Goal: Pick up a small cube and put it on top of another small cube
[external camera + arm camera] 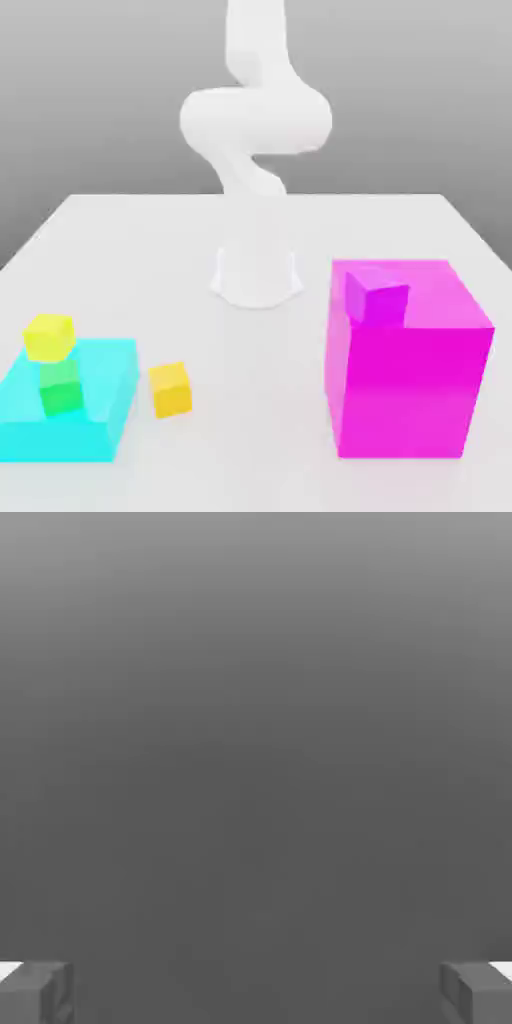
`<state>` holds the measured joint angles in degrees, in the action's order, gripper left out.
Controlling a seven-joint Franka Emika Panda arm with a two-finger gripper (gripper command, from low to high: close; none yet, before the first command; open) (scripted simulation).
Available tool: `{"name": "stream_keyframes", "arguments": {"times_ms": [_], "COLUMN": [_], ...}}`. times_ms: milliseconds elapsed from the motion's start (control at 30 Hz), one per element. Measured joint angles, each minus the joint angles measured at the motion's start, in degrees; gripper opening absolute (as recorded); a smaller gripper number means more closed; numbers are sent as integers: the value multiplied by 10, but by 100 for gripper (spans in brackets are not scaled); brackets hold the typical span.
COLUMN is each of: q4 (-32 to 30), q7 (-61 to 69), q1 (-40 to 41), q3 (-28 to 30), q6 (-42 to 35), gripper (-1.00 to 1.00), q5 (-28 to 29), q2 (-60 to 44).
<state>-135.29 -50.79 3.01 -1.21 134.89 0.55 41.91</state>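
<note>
Jaws: spread wide, nothing between them; in the hand view the two grey fingertips (38, 992) sit far apart against plain grey background.
Gripper (256, 994): empty, gripping no cube.
Arm (255, 120): white, rising from a round base (256, 275) at the middle of the tabletop (250, 225), toward the far edge; it bends and runs out of the exterior view at the top.
Yellow cube on platform (48, 337): small, perched at the far corner of the cyan platform nearest the exterior view's left, slightly turned.
Green cube (61, 388): small, on top of the cyan platform, just in front of that yellow cube and close to it; whether they touch cannot be told.
Cyan platform (105, 385): low block at the tabletop's near corner on the exterior view's left.
Yellow cube on tabletop (171, 389): small, lying on the white surface just beside the cyan platform, on the side toward the table's middle, apart from it.
Magenta block (408, 385): tall, near the edge on the exterior view's right.
Purple cube (376, 296): small, on top of the magenta block at its near corner on the exterior view's left.
</note>
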Motion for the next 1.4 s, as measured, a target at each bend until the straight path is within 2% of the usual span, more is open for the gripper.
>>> {"name": "stream_keyframes", "arguments": {"times_ms": [267, 467, 600, 867, 900, 1133, 1400], "q4": [-129, -230, -300, -290, -288, -288, -311], "q7": [-187, -332, -419, -448, -448, -449, -436], "q1": [107, 176, 206, 197, 193, 193, 205], "q3": [-32, -34, -19, 3, 7, 7, -10], "q6": [116, 208, 287, 416, 429, 433, 321], "gripper": [0, 0, 0, 0, -100, -100, -100], "q5": [19, 25, 0, 9, 10, 11, -8], "q2": [-152, -276, -381, -540, -556, -558, -423]}}
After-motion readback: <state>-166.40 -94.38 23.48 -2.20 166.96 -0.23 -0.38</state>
